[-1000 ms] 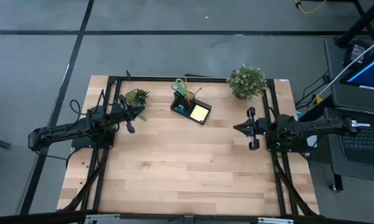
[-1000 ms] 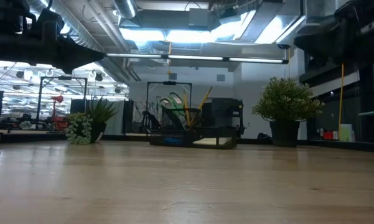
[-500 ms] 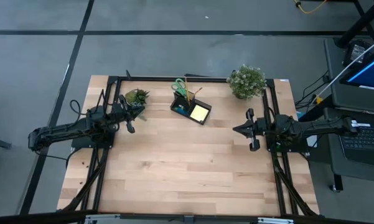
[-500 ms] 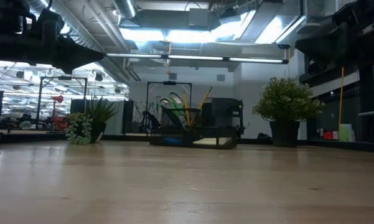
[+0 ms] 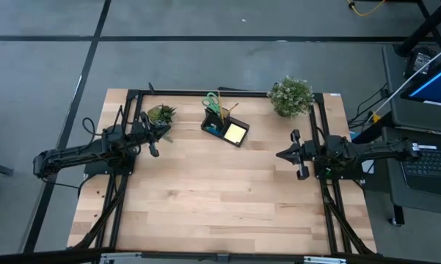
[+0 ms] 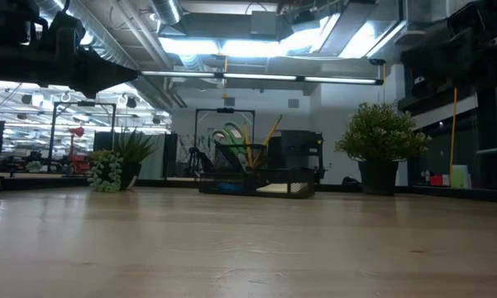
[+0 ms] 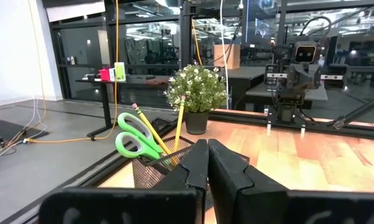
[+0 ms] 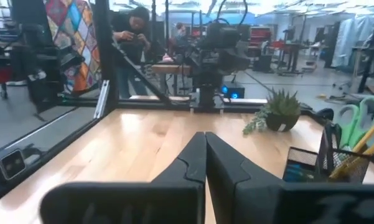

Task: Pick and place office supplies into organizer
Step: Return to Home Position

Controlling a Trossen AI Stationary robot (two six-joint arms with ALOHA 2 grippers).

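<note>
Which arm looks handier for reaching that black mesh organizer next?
Probably left. The left gripper, shut, points straight at the black mesh desk organizer, close ahead. The right gripper, also shut, faces across the wooden table with the organizer off to one side.

Left arm and right arm: matte black segmented links, black cable loops near each; jaws dark, angular, wedge-shaped.

Around my wooden desk lies grey floor crossed by dark tape lines; strip lights glow overhead, glass partitions behind.
</note>
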